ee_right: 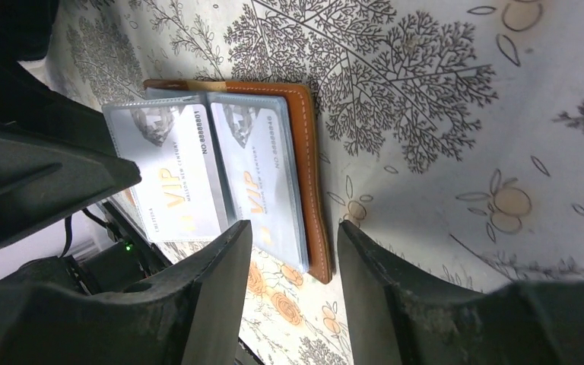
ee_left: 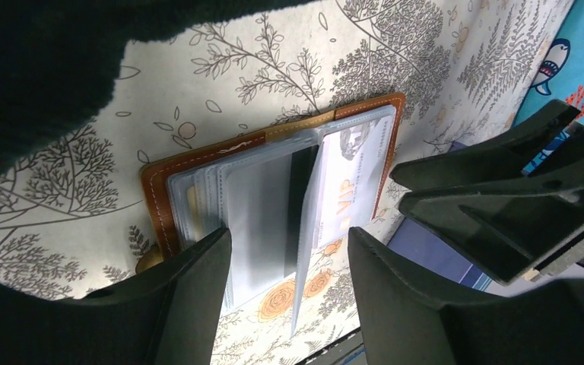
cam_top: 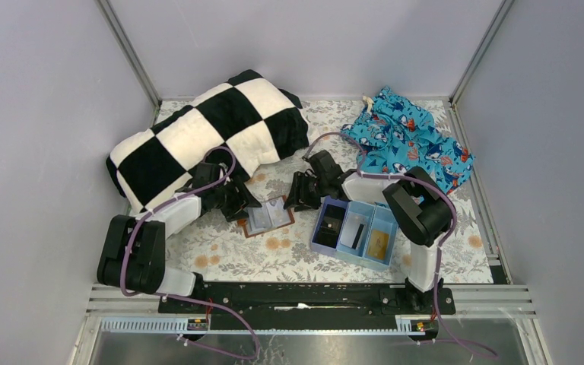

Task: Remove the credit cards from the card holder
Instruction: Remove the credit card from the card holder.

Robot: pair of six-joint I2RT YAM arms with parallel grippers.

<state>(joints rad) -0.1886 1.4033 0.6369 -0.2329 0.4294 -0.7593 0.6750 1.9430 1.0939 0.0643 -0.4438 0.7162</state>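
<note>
**A:** The card holder [cam_top: 268, 215] lies open on the counter [cam_top: 220, 243], just left of the tray [cam_top: 333, 252]. My left gripper [ee_left: 289, 251] and right gripper [ee_right: 293, 232] hover over it, jaws released, empty.

**B:** My worry: with slick sleeves [ee_left: 262, 205], I drag the card holder, not a card [ee_right: 175, 175].

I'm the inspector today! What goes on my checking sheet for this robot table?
Surface: flowery tablecloth, lying flat.
Job's things: brown card holder lies open between the arms. Two VIP cards sit in its clear sleeves. An orange-gold card and a pale card lie in the blue tray.
Clutter: checkered blanket, shark-print cloth, and a black item in the tray's left compartment.
Grippers: left gripper is open over the holder. Right gripper is open at its edge. Neither holds anything.
Cables: purple cables loop along both arms.
Surroundings: plain grey walls.
</note>
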